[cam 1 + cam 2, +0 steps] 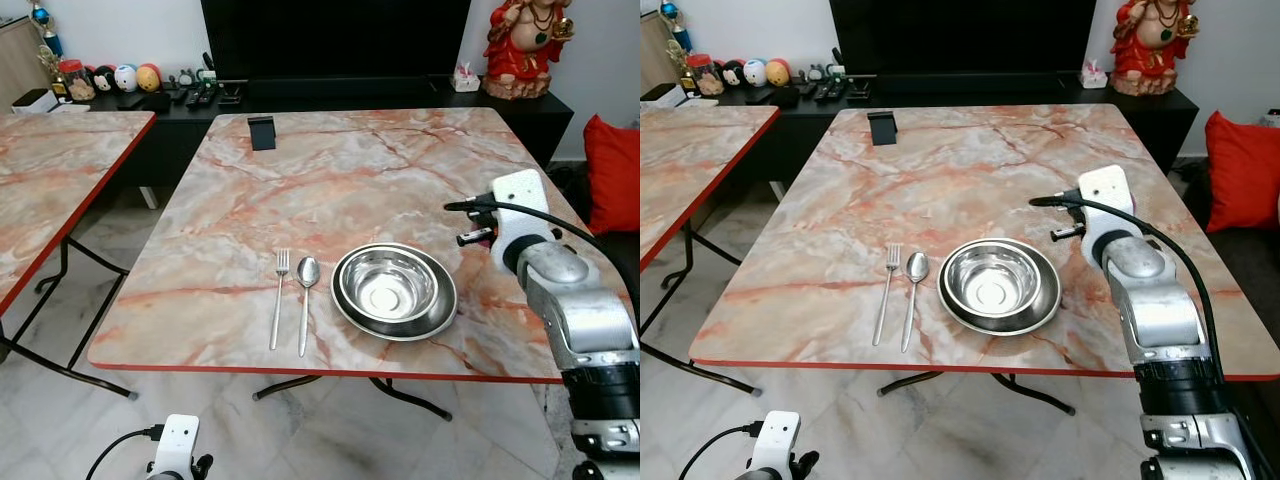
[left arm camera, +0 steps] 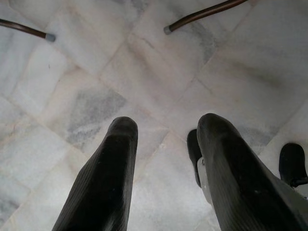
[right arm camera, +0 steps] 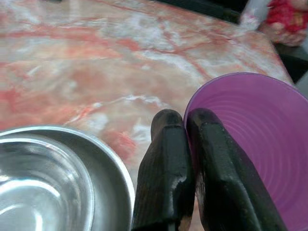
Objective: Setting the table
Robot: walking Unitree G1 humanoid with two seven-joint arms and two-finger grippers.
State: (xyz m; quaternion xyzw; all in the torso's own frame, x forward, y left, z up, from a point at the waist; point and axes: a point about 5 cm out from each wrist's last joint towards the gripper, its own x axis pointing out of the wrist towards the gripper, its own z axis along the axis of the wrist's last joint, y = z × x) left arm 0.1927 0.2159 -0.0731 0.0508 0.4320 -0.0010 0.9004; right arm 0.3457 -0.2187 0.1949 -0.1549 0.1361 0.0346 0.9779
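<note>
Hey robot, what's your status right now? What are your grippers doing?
Right gripper shut on purple plastic cup, above marble table beside steel bowl on steel plate. Left gripper open, idle over floor. Fork and spoon laid left of plate. Nothing in the way.

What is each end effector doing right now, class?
Left end effector: open, empty, hanging above the floor.
Right end effector: shut on the purple cup rim.

Readable text: none on any surface in these pictures.
Labels and brands: none can be made out on the pink-veined marble-patterned table (image 1: 330, 190), nor on the round stainless steel bowl (image 1: 390, 285) beside the right gripper (image 3: 185, 127).
Numbers and signs: none visible; the small objects on the black low cabinet (image 1: 330, 100) far beyond the gripper are too small to read.
</note>
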